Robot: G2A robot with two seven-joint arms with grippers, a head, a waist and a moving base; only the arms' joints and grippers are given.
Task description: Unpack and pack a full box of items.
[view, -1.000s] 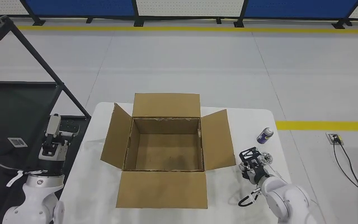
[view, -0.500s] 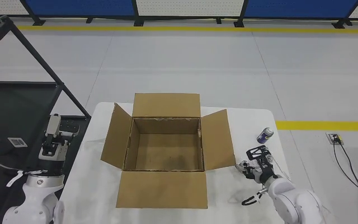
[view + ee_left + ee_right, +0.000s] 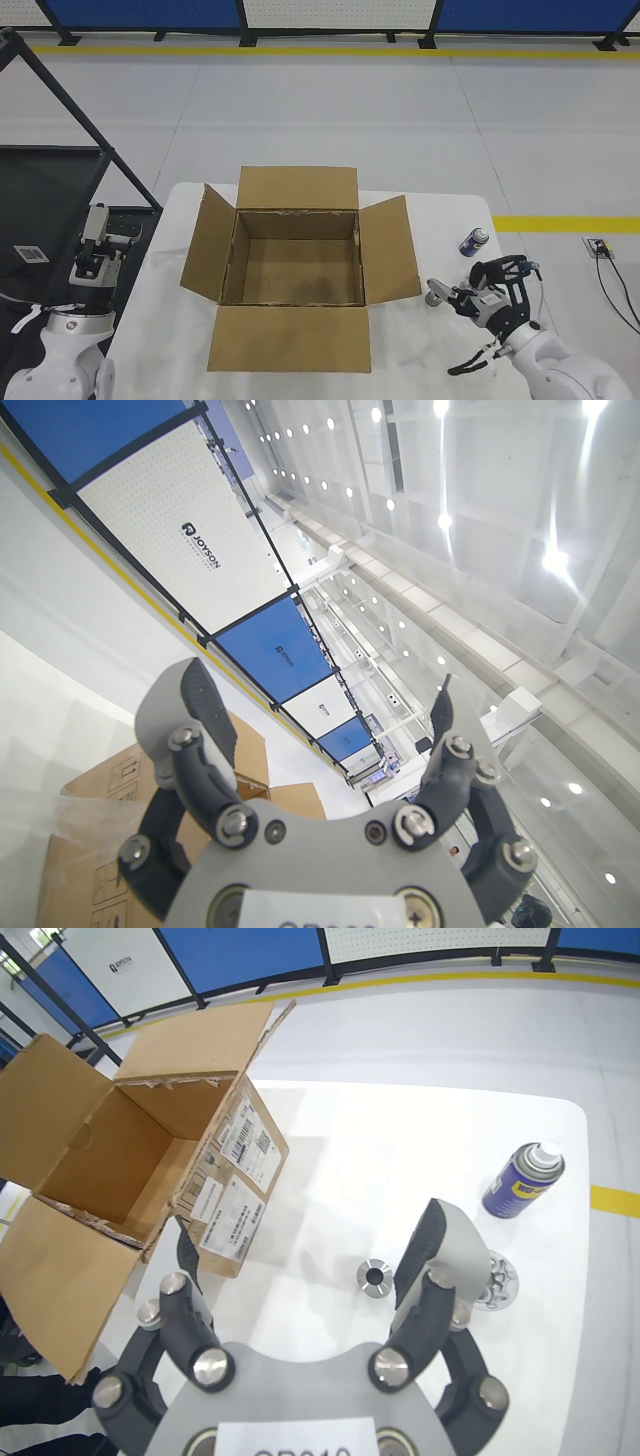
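One cardboard box [image 3: 298, 272] sits mid-tabletop [image 3: 440, 230] with its flaps [image 3: 290, 338] folded outward, and we see its bare brown floor. We note the right gripper [image 3: 310, 1228] over the tabletop to the right of the box, its fingers spread apart and gripping nothing. Beneath it a small slotted metal sleeve [image 3: 374, 1278] stands on the tabletop. A round clear packet of nuts [image 3: 500, 1280] lies near it, partly hidden behind one finger. We log the blue spray can [image 3: 525, 1180] upright farther back, near the right edge, apart from both. The left gripper [image 3: 320, 680] sits off the tabletop's left side, aimed up at the ceiling [image 3: 500, 525], its fingers likewise spread open.
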